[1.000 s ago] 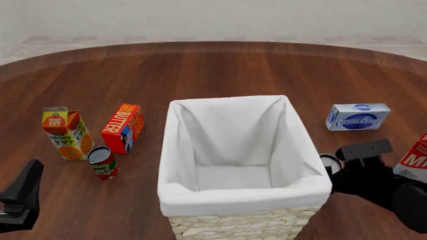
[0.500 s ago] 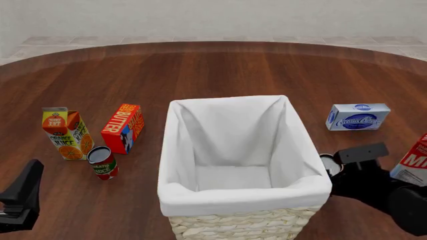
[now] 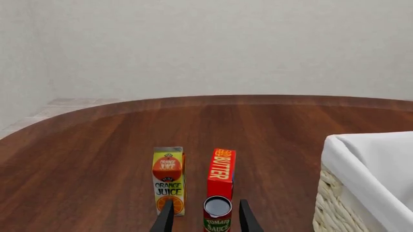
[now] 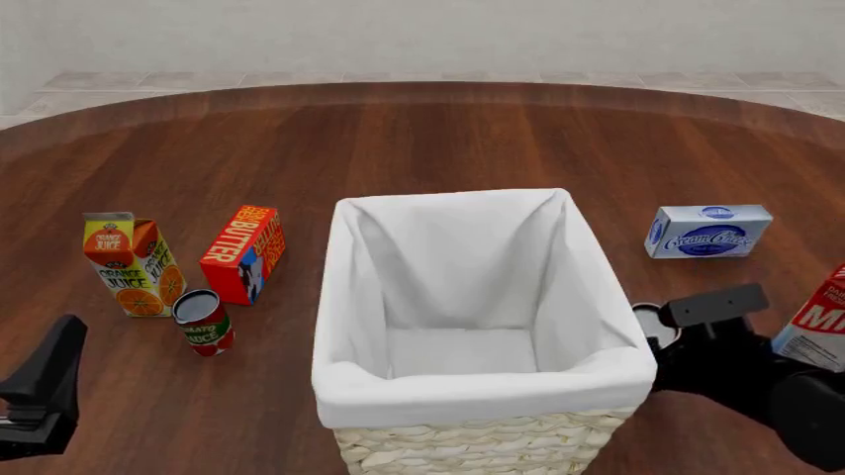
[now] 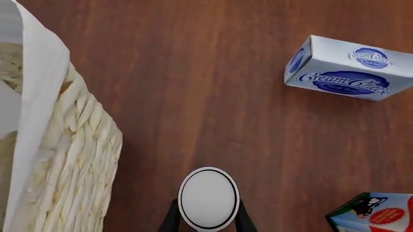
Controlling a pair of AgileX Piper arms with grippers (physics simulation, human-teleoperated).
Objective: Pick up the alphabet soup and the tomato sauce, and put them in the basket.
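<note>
The alphabet soup shows only its pale top [image 5: 208,197], standing on the table right of the basket [image 4: 482,381]; in the front view [image 4: 650,319] my right arm mostly hides it. My right gripper [image 5: 208,212] is low over it, with its fingers [image 5: 173,217] pressed against both sides of the can. The tomato sauce [image 4: 202,322] stands upright left of the basket, in front of the butter box. In the left wrist view it [image 3: 217,215] lines up ahead of my open, empty left gripper [image 3: 206,203], some way short of the can in the front view [image 4: 53,371].
An orange juice carton [image 4: 133,262] and a red butter box [image 4: 243,252] stand just behind the tomato sauce. A cream cheese box [image 4: 709,231] lies at the far right, and a milk carton [image 4: 818,317] stands close beside my right arm.
My right gripper has come down a little around the alphabet soup and then held still. The left arm and all the objects have not moved.
</note>
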